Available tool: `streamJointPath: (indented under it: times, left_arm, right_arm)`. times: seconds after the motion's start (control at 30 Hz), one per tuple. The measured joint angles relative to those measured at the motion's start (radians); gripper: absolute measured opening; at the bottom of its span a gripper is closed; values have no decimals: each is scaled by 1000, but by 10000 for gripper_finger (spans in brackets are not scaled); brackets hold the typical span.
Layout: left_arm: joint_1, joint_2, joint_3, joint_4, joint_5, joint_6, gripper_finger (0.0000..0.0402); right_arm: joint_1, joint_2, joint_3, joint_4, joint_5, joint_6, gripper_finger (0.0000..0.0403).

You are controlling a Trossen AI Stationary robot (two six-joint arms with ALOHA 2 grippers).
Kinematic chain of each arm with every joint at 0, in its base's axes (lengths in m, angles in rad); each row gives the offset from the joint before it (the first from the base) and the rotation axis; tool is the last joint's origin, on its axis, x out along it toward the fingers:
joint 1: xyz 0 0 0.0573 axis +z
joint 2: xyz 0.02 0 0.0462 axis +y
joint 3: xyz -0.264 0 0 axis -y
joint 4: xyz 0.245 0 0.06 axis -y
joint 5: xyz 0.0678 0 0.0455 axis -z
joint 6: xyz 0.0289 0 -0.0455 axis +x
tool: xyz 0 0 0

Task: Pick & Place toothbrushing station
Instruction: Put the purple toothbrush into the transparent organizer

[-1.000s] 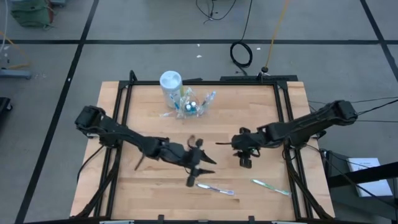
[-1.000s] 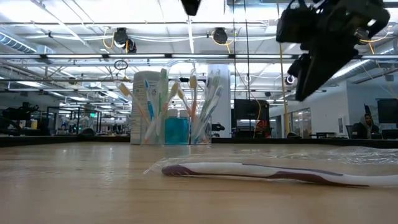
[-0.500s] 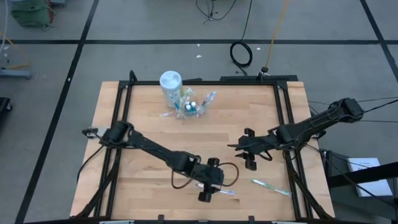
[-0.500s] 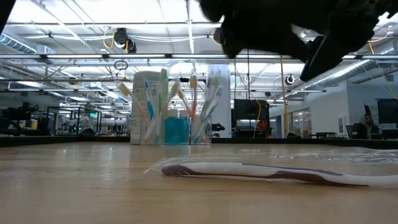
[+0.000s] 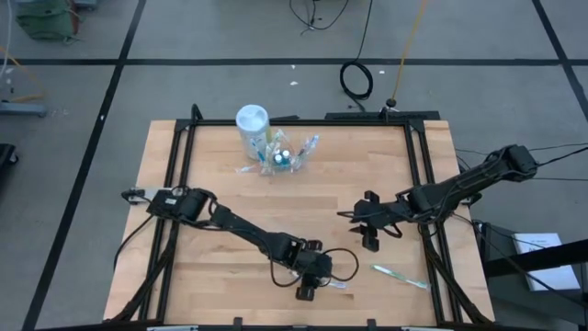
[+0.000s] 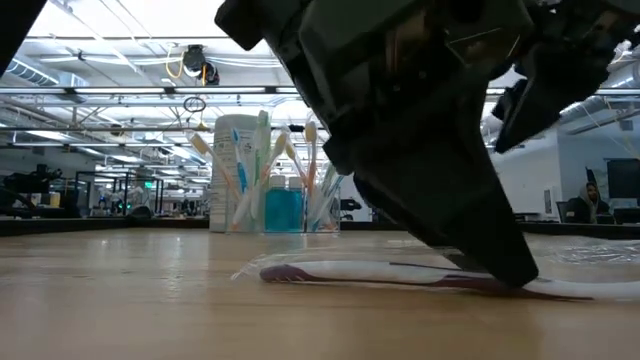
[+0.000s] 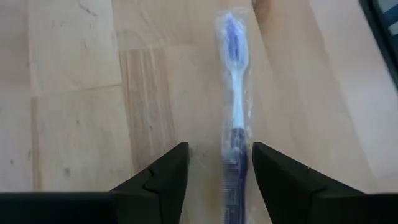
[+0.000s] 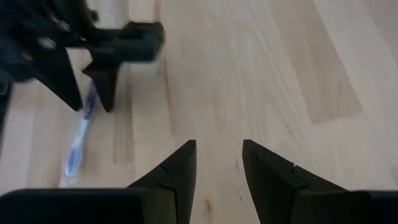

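Note:
A purple-and-white toothbrush in a clear wrapper lies flat on the table near its front edge, and it also shows in the low view. My left gripper is open and low over it, one finger on each side of the handle. My right gripper is open and empty above the table's right middle. The clear holder, with several toothbrushes and blue tubes, stands at the far middle. My left gripper comes from above, its fingers pointing down on either side of the toothbrush's handle, across it. The toothbrush lies flat on the table. I cannot tell whether the fingers touch the wrapper.
A green toothbrush in a wrapper lies near the front right. A white cylinder stands beside the holder at the far edge. The brushes there lean in the holder. Bare wood spans the table's middle.
My left gripper has gone toward the table's near edge and a little right, and down onto the wrapped purple toothbrush, so that its open fingers now stand on both sides of the handle. The toothbrush has stayed where it was.

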Motion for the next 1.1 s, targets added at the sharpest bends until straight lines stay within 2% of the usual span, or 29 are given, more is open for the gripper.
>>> streamJointPath:
  times: [0.2,0.3,0.4,0.63,0.73,0.83,1.03,1.1]
  left_arm:
    - [-2,16,5,-29,2,82,186]
    - [-7,18,5,-49,-2,118,172]
    - [-8,14,4,-80,-5,132,136]
    - [9,-11,3,-148,-16,159,19]
    - [14,-38,0,-192,-32,182,15]
    - [6,-78,-4,-269,-152,207,23]
    - [-21,-214,-2,-400,-450,250,7]
    - [-22,-256,-3,-424,-493,276,15]
  right_arm:
    - [0,-3,-33,-8,-1,36,125]
    - [0,-4,-45,-6,-2,36,125]
    - [0,-7,-48,-6,-2,36,125]
    - [0,-7,-48,-5,-3,36,125]
    - [0,-7,-48,-3,-3,35,125]
    - [0,-7,-48,2,-3,36,125]
    - [0,-6,-48,5,-2,52,125]
    - [0,-6,-48,21,-1,51,125]
